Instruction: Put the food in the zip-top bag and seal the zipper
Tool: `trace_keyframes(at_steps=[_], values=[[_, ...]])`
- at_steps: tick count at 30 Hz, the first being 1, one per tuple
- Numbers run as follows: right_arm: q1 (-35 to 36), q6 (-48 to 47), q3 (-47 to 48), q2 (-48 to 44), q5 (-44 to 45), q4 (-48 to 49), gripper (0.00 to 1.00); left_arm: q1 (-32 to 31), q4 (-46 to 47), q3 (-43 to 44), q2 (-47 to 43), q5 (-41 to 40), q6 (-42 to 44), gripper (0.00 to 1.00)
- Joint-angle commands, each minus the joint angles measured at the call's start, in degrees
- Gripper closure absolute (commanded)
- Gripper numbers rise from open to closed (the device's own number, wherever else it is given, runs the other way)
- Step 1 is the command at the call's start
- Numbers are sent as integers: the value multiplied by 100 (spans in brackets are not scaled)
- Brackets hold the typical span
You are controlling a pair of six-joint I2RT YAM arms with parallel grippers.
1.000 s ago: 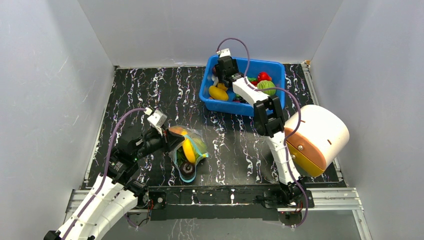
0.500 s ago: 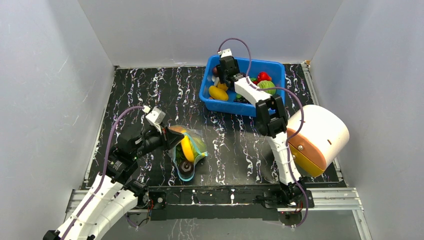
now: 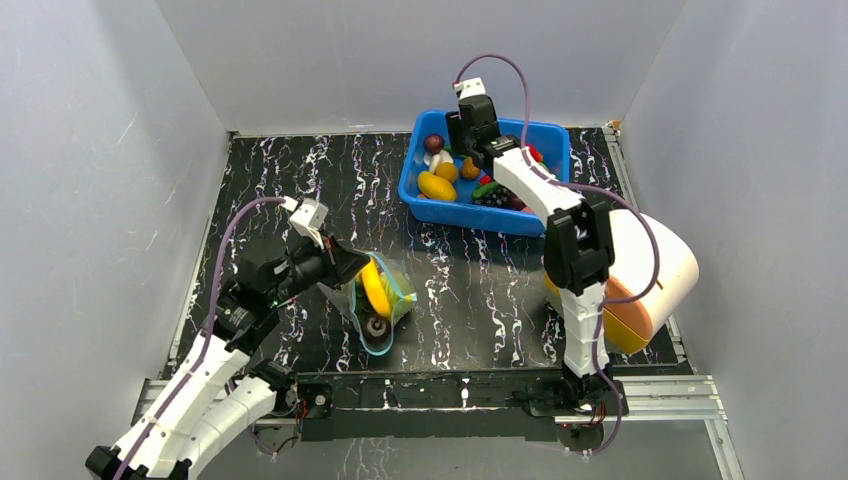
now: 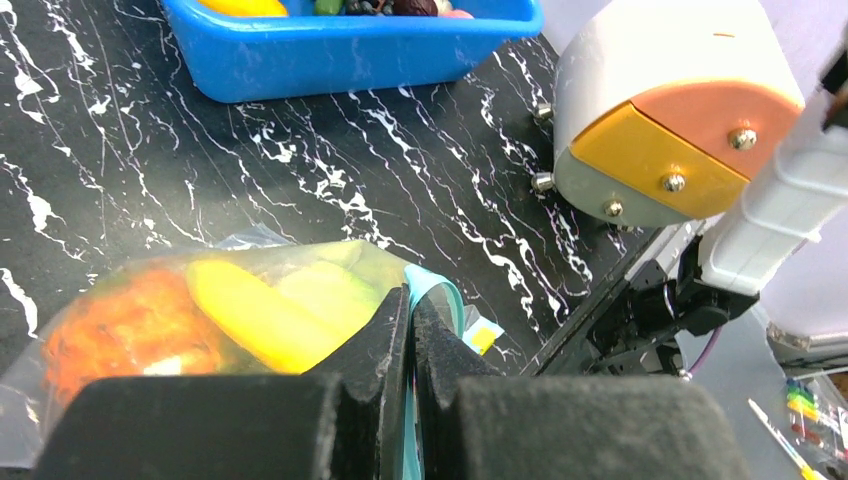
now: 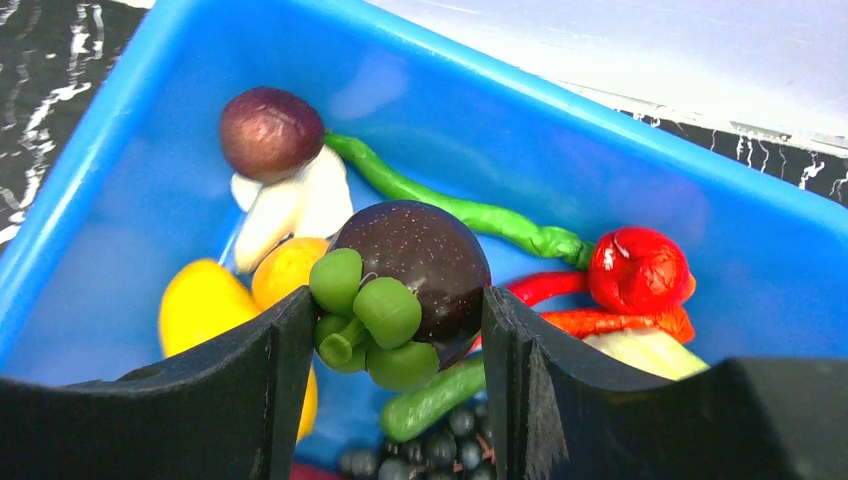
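The clear zip-top bag (image 3: 388, 300) lies at the table's front middle with a yellow banana (image 4: 250, 310) and an orange piece (image 4: 130, 330) inside. My left gripper (image 4: 410, 312) is shut on the teal zipper (image 4: 438, 292) at the bag's mouth, holding that edge up. My right gripper (image 5: 400, 312) hangs over the blue bin (image 3: 430, 205) at the back. It is shut on a dark purple round fruit with a green calyx (image 5: 430, 258), one finger on each side of it. More food lies below it: a red piece (image 5: 640, 270), a green bean (image 5: 450, 208) and a yellow fruit (image 5: 200, 305).
A large white drum with an orange and yellow face (image 3: 640, 275) lies at the right, close beside the right arm. Grey walls close in the black marbled table (image 3: 300, 180) on three sides. The metal frame rail (image 3: 450, 390) runs along the front.
The right arm has risen over the bin, its gripper closed on the purple fruit. The left gripper has drawn the bag's mouth slightly up.
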Motion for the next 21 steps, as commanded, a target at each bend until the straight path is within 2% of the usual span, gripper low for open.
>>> trace_keyframes(at_steps=[1, 8, 14, 21], values=[[-28, 330, -512, -878, -376, -80, 75, -20, 197, 469, 162, -230, -318, 100], [-29, 707, -1795, -2196, -1321, -103, 76, -20, 195, 658, 367, -748, -858, 100], [-14, 994, -2378, -3250, -1962, -360, 76, -20, 189, 799, 615, -889, -1230, 100], [465, 1014, -2871, -4435, -2289, -659, 75, -18, 273, 872, 634, -1113, -1444, 100]])
